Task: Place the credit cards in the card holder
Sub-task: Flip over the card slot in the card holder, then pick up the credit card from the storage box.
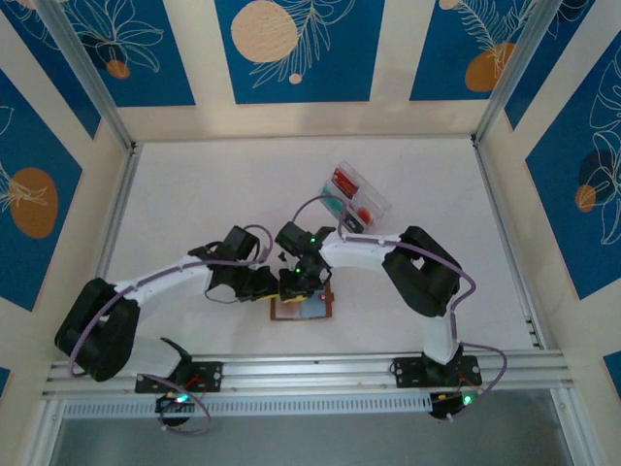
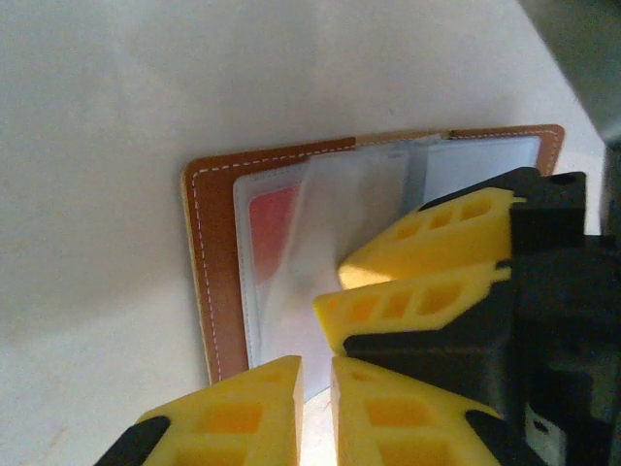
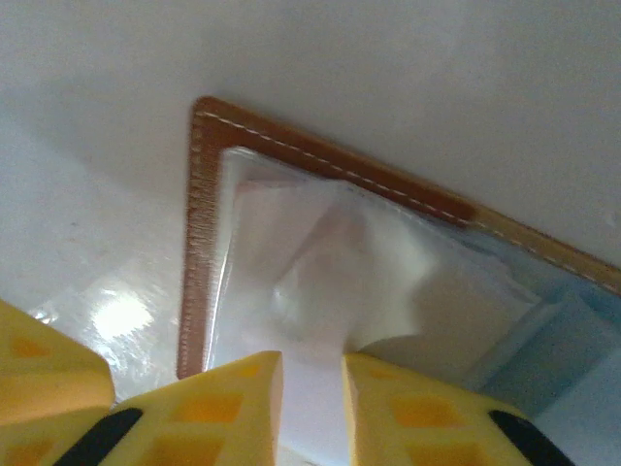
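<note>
One open brown leather card holder [image 2: 199, 272] shows one red credit card [image 2: 274, 228]. Right claw [image 3: 312, 374] is part open over its clear plastic sleeve [image 3: 330, 282]; left claw [image 2: 316, 379] nearly closed, hold unclear.

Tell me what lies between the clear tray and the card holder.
In the top view, the right gripper and its wrist stand between clear tray and card holder.
</note>
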You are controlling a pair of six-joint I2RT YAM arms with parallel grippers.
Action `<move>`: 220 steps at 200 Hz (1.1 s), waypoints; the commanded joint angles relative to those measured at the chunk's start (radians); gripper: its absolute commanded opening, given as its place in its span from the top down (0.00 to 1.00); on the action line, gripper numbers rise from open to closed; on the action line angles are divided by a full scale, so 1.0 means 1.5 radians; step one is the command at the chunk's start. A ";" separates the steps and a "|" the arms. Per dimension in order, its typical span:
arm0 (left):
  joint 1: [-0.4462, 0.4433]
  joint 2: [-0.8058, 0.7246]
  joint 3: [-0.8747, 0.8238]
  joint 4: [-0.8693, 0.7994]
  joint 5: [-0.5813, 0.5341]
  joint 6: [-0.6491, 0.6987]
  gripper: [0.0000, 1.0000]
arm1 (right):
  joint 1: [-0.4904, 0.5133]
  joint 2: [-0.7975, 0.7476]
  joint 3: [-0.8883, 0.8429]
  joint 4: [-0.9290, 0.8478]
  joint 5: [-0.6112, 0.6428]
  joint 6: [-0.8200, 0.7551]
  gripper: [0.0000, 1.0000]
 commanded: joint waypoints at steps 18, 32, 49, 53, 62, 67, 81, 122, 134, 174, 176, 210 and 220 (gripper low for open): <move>-0.010 0.048 -0.005 0.064 0.007 -0.016 0.86 | -0.008 0.001 -0.003 -0.007 -0.027 -0.005 0.73; -0.011 0.058 -0.009 0.081 0.013 -0.017 0.86 | -0.011 0.003 -0.005 -0.004 -0.036 -0.005 0.74; -0.013 0.072 -0.015 0.090 0.014 -0.019 0.86 | -0.013 0.008 -0.006 -0.003 -0.042 -0.005 0.79; -0.014 0.075 -0.017 0.094 0.015 -0.020 0.86 | -0.015 0.009 -0.005 0.000 -0.044 -0.005 0.80; -0.014 0.079 -0.023 0.103 0.017 -0.025 0.87 | -0.016 0.010 -0.008 0.008 -0.054 -0.002 0.85; -0.013 0.079 -0.024 0.103 0.017 -0.026 0.87 | -0.017 0.009 -0.010 0.016 -0.062 -0.001 0.86; -0.011 0.058 -0.026 0.081 -0.002 -0.028 0.89 | -0.021 0.003 -0.018 0.036 -0.087 0.002 0.86; 0.022 -0.050 -0.036 0.011 -0.040 -0.035 0.88 | -0.032 -0.028 -0.028 0.086 -0.149 -0.001 0.82; 0.023 -0.069 -0.033 -0.006 -0.039 -0.030 0.87 | -0.038 -0.047 -0.027 0.082 -0.143 -0.005 0.81; 0.004 -0.060 0.005 -0.022 -0.029 -0.006 0.87 | -0.063 -0.114 -0.014 -0.013 -0.064 -0.030 0.78; 0.002 -0.057 0.008 -0.021 -0.030 -0.006 0.87 | -0.066 -0.117 -0.015 -0.017 -0.062 -0.030 0.78; -0.035 0.017 0.040 0.017 -0.025 -0.010 0.87 | -0.127 -0.178 -0.045 -0.071 0.020 -0.038 0.78; -0.041 0.039 0.042 0.028 -0.026 -0.010 0.87 | -0.153 -0.189 -0.041 -0.097 0.054 -0.048 0.74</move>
